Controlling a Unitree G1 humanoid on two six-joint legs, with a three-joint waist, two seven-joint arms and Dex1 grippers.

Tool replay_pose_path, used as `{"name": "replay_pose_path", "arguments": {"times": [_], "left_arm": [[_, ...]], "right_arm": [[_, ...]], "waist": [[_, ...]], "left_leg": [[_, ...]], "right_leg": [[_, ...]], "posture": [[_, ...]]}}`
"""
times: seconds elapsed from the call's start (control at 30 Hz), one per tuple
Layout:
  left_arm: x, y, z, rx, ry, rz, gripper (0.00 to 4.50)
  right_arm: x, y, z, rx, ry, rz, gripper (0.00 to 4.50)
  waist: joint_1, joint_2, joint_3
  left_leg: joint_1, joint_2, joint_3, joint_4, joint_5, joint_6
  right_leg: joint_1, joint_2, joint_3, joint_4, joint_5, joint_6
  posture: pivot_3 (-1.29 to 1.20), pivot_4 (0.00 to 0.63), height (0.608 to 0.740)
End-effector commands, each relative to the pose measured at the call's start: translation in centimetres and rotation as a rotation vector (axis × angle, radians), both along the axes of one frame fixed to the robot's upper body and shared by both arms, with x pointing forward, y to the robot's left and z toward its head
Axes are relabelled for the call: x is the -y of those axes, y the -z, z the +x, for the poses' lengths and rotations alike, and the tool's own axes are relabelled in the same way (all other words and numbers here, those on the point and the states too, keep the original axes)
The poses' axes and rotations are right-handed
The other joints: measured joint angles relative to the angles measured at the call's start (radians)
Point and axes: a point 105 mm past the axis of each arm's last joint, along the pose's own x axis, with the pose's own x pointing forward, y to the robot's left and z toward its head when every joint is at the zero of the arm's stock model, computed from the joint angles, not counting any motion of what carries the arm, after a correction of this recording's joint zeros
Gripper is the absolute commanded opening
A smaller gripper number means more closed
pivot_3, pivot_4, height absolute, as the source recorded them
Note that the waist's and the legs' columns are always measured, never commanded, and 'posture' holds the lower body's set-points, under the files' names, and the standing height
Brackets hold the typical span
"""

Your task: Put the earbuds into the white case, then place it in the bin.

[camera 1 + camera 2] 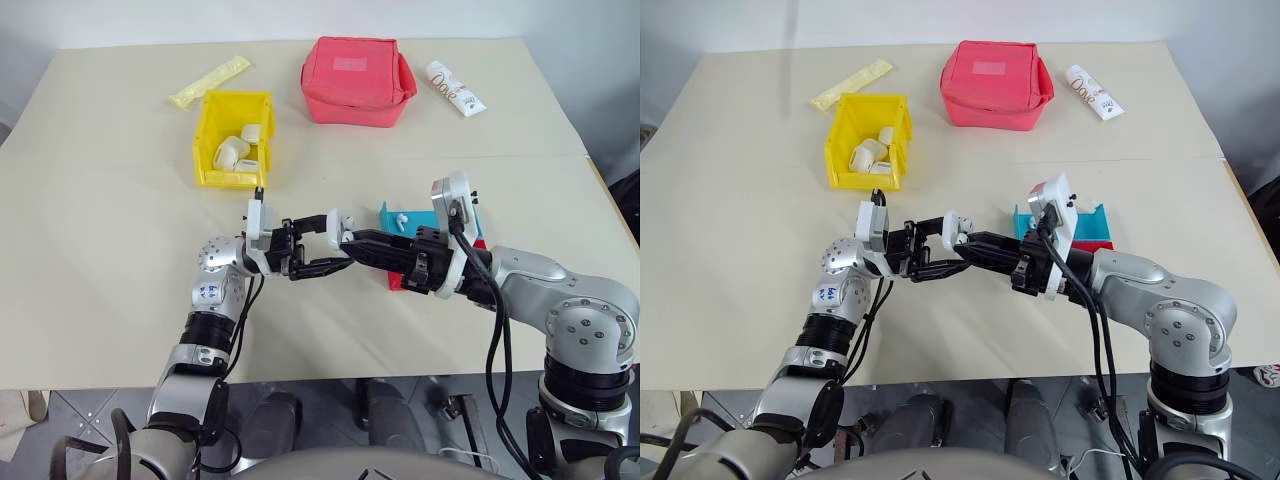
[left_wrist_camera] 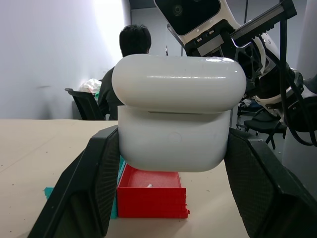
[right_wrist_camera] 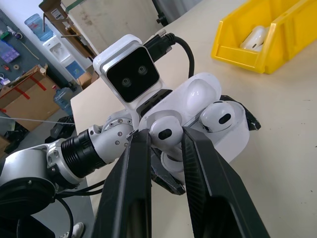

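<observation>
Beige table [image 1: 120,250], pale wall [image 2: 49,54]

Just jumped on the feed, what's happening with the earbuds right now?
The left gripper is shut on the open white case, held above the table. One earbud already sits in the case. The right gripper pinches the second earbud at the case's open top, not yet seated. The yellow bin, behind them, already holds other white cases.

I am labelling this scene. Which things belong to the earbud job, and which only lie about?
Job: glossy white hinged earbud case in left gripper; small white earbud in right gripper; yellow plastic bin.

Lying about: red fabric pouch; white printed tube; pale yellow packet; teal tray.
</observation>
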Motion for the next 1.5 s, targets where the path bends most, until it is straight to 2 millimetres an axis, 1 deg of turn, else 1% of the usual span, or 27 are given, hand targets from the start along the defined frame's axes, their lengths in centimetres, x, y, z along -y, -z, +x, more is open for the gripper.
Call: {"name": "replay_pose_path", "arguments": {"times": [0.03,0.3,0.47,0.7,1.03,1.17,1.23,1.5], "left_arm": [[1.2,-3.2,-1.4,0.149,0.080,-0.070,2.77],[1.2,-3.1,-1.4,0.148,0.073,-0.063,2.77],[1.1,-3.0,-1.2,0.144,0.063,-0.057,2.77],[0.9,-2.4,-0.8,0.109,0.040,-0.031,2.77],[0.8,-2.0,-0.2,0.078,0.020,-0.011,2.77],[0.8,-1.8,0.2,0.056,0.005,0.000,2.77],[0.8,-1.8,0.4,0.045,-0.004,0.006,2.77],[0.9,-1.7,0.8,0.024,-0.022,0.024,2.77]], "right_arm": [[0.6,1.7,0.9,-0.060,0.069,-0.080,1.22],[0.4,1.5,0.8,-0.049,0.058,-0.080,1.22],[0.1,1.1,0.5,-0.032,0.037,-0.079,1.22],[-0.2,0.1,-0.4,0.006,-0.014,-0.076,1.22],[-0.3,-0.9,-0.4,0.038,-0.023,-0.071,1.22],[-0.5,-1.3,-0.7,0.047,-0.048,-0.068,1.22],[-0.6,-1.3,-1.0,0.049,-0.063,-0.071,1.22],[-0.6,-1.4,-1.2,0.051,-0.071,-0.081,1.22]], "waist": [[0.000,0.000,0.000],[0.000,0.000,0.000],[0.000,0.000,0.000],[0.000,0.000,0.000],[0.001,0.000,0.000],[0.001,0.000,0.000],[0.001,0.000,0.000],[0.001,0.000,0.000]], "left_leg": [[0.000,0.000,0.000,0.000,0.000,0.000],[0.000,0.000,0.000,0.000,0.000,0.000],[0.000,0.000,0.000,0.000,0.000,0.000],[0.000,0.000,0.000,0.000,0.000,0.000],[0.000,0.000,0.000,0.000,0.000,0.000],[0.000,0.001,0.000,-0.001,0.000,0.000],[0.000,0.001,0.000,-0.001,0.000,0.000],[0.000,0.001,0.000,-0.001,0.000,0.000]], "right_leg": [[0.000,0.000,0.000,0.000,0.000,0.000],[0.000,0.000,0.000,-0.001,0.000,0.000],[0.000,0.000,0.000,-0.001,0.000,0.000],[0.000,0.000,0.000,-0.001,0.000,0.000],[0.001,0.000,0.000,-0.001,0.000,0.000],[0.001,0.000,0.000,-0.002,0.000,0.000],[0.001,0.000,0.000,-0.002,0.000,0.000],[0.001,0.000,0.000,-0.002,0.000,0.000]], "posture": [[0.00,0.150,0.740],[0.00,0.150,0.740],[0.00,0.150,0.740],[0.00,0.150,0.740],[0.00,0.150,0.740],[0.00,0.150,0.740],[0.00,0.150,0.740],[0.00,0.150,0.740]]}}
